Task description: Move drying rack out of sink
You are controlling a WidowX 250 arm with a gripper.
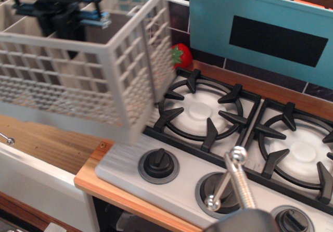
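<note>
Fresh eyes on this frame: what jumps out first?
The big grey lattice drying rack fills the upper left, blurred, held up by the black tool reaching into it from above, its right corner over the stove's edge. Next is the silver stove with black grates across the right. A red toy strawberry peeks out behind the rack, by the dark tiles.

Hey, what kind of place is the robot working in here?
Probably a toy play kitchen: a stove with black burner grates and knobs, a plastic strawberry on the wooden counter, and a lattice drying rack held up by the gripper.
</note>
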